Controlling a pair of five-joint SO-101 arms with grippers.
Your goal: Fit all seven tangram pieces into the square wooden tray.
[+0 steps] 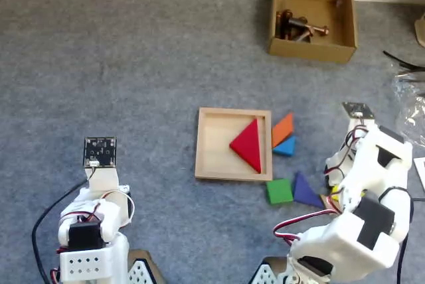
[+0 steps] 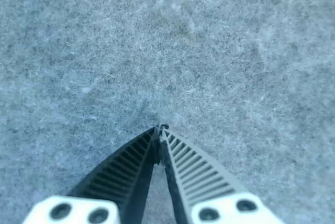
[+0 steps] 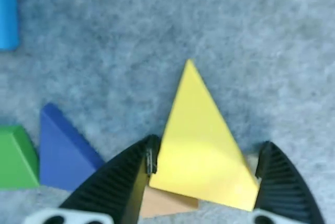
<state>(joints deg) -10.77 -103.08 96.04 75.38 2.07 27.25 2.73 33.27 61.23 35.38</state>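
Roughly one step of seven was done. Well left of the wooden tray point(image 1: 202, 143), the left gripper point(image 2: 159, 130) sat pinched together on nothing, over bare carpet. A red triangle point(image 1: 248, 144) lay inside the tray against its right wall. Just outside that wall lay an orange piece point(image 1: 283, 128) and a light-blue piece point(image 1: 285, 146); off the tray's near right corner, a green square point(image 1: 279, 191) and a dark-blue triangle point(image 1: 305, 190). Farther right, the right gripper point(image 3: 209, 150) stood spread around a yellow triangle point(image 3: 201, 130) lying over a tan piece point(image 3: 162, 203), apparently not yet clamped. Six pieces remained outside.
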